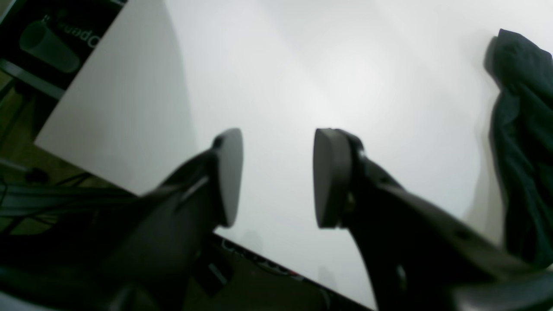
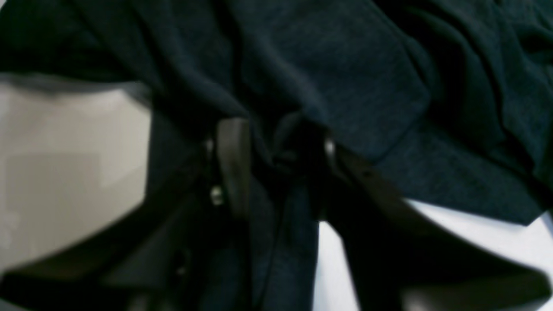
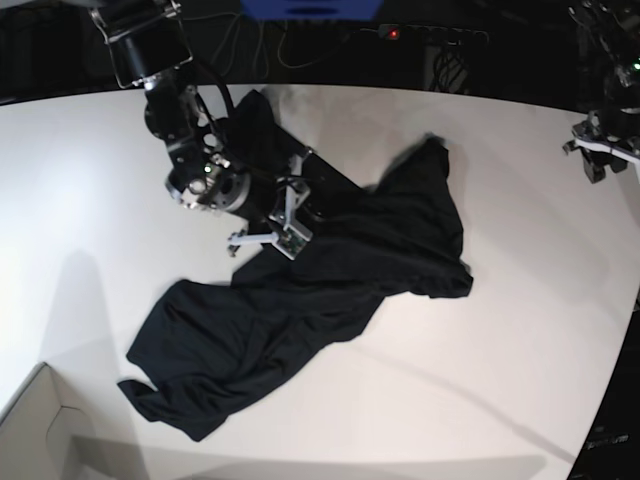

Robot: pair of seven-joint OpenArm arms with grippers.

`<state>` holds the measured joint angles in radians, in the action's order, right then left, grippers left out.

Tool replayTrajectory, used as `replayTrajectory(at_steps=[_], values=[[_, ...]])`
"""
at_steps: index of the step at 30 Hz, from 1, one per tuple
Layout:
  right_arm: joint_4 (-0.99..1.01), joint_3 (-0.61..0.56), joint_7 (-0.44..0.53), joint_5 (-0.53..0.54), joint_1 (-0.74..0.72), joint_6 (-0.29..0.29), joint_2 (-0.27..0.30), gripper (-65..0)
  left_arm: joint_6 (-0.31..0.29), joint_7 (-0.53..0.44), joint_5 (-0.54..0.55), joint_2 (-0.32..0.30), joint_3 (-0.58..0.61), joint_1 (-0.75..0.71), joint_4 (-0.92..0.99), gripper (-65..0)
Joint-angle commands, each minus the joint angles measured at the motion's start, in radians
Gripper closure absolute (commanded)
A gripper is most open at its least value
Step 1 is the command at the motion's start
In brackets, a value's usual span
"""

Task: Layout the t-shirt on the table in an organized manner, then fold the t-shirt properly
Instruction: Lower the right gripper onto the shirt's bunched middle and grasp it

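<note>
The black t-shirt lies crumpled in a long diagonal band across the white table. My right gripper is down on the shirt's upper part, and the right wrist view shows it closing on a bunched fold of the t-shirt. My left gripper hangs at the table's far right edge, away from the cloth. In the left wrist view it is open and empty above the bare table, with a part of the shirt at the right edge of the frame.
A pale cardboard box corner stands at the table's front left. Cables and a power strip with a red light lie behind the table's back edge. The table's curved edge runs along the right side.
</note>
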<state>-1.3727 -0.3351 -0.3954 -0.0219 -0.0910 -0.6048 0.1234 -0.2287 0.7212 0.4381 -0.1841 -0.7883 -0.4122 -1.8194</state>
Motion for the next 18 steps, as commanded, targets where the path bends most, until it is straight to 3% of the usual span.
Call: replayTrajectory(at_steps=[1, 5, 18], values=[[-0.012, 0.001, 0.026, 0.015, -0.023, 0.003, -0.003, -13.7, 0.002, -0.027, 0.005, -0.016, -0.006, 0.008, -0.013, -26.1], [-0.03, 0.003, 0.026, 0.015, -0.026, 0.003, -0.001, 0.0, 0.002, -0.025, 0.003, -0.018, -0.006, 0.023, -0.013, -26.1], [-0.505, 0.008, -0.017, 0.013, 0.092, 0.003, 0.003, 0.0, 0.002, -0.025, 0.003, -0.018, 0.0, 0.023, -0.013, -26.1]])
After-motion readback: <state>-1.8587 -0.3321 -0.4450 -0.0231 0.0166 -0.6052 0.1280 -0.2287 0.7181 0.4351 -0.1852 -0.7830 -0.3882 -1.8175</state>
